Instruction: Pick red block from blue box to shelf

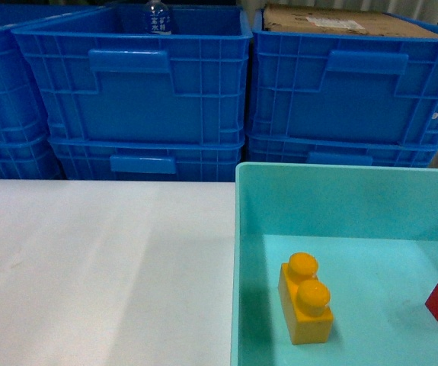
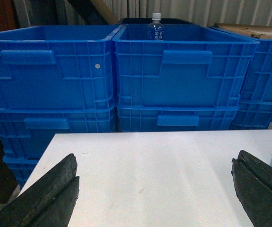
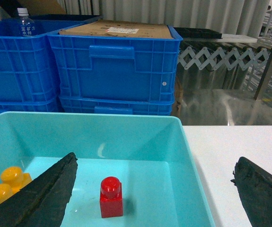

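At the far left the left gripper (image 2: 154, 189) hangs over the bare white table (image 1: 97, 267), its jaws spread wide with nothing between them. Behind the table's back edge stand stacked dark blue crates (image 1: 135, 84), one holding a water bottle (image 1: 158, 17). The blue box (image 1: 243, 252) sits at the table's right side. Inside it a yellow brick (image 1: 306, 299) lies near the left wall, and the red block (image 3: 111, 197) stands upright on the floor further right. The right gripper (image 3: 154, 189) hovers over the box's right rim, jaws wide apart, empty.
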